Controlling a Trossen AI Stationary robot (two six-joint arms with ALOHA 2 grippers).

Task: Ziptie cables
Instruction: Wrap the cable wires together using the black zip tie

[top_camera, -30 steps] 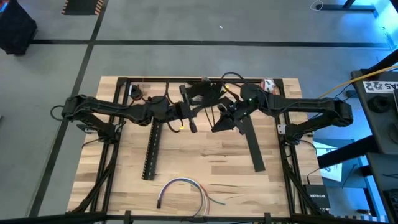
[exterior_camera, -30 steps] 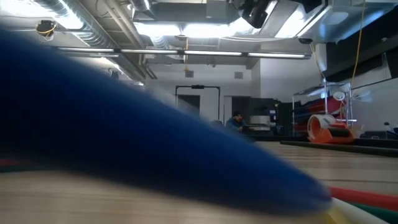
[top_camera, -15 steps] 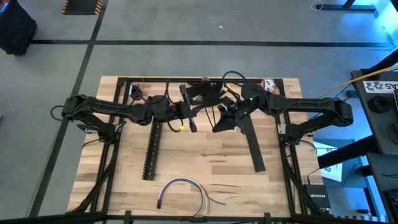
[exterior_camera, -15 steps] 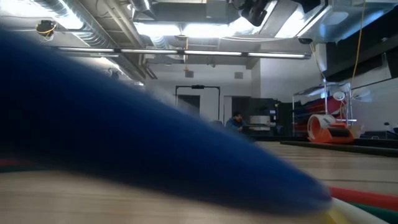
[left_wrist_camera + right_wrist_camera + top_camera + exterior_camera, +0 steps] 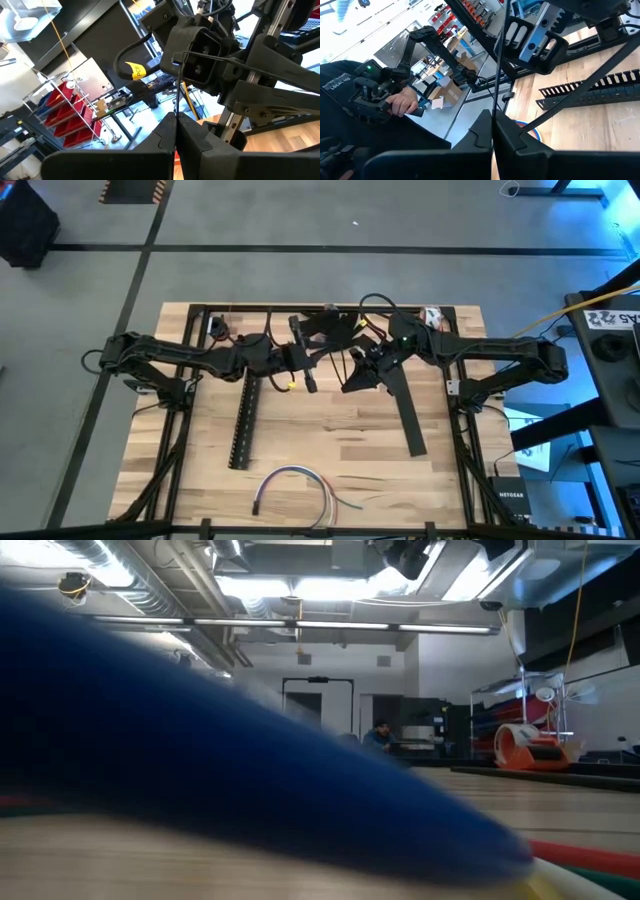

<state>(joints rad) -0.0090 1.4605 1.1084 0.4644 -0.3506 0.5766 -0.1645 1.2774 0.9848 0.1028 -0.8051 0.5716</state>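
A: Step? Both arms meet mid-table, away from the cables (image 5: 293,486), which lie loose at the near table (image 5: 340,435) edge.

B: Left pincer (image 5: 308,378) pressed together on a thin dark strip (image 5: 176,90), likely the ziptie; right pincer (image 5: 352,380) likewise. Prep stage, I'd say.

A: Next?

B: Carry the strip down to the cables. Wooden table, slotted channel (image 5: 243,423) lying left; workshop behind, a person's hand (image 5: 400,104) visible.

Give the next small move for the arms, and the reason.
Probably carry the zip tie down toward the cables: the left tool and right tool are both shut on it above the table's far half, while the cables lie untied near its front edge.
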